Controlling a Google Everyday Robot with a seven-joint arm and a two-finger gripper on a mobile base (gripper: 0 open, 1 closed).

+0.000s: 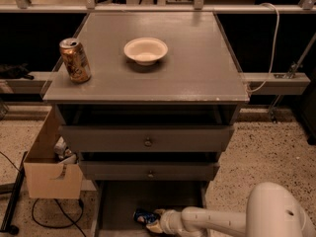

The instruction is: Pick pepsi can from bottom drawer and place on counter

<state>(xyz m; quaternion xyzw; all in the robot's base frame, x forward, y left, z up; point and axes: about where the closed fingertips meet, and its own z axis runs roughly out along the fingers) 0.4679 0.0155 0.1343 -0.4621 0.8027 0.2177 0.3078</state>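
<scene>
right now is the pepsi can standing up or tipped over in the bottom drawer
Tipped: the pepsi can lies lengthwise on the bottom drawer floor, with the gripper at one end.

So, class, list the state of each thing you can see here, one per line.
bottom drawer: pulled open
pepsi can: on its side, in bottom drawer
gold can: upright on counter
bowl: upright, empty
gripper: down in bottom drawer, at pepsi can

The dark blue pepsi can (143, 215) is seen lying on its side on the flat grey floor of the bottom drawer (123, 199), which is pulled open. The tool (154, 223) is positioned right against the can. The smooth grey worktop (197, 68) is set above.
</scene>
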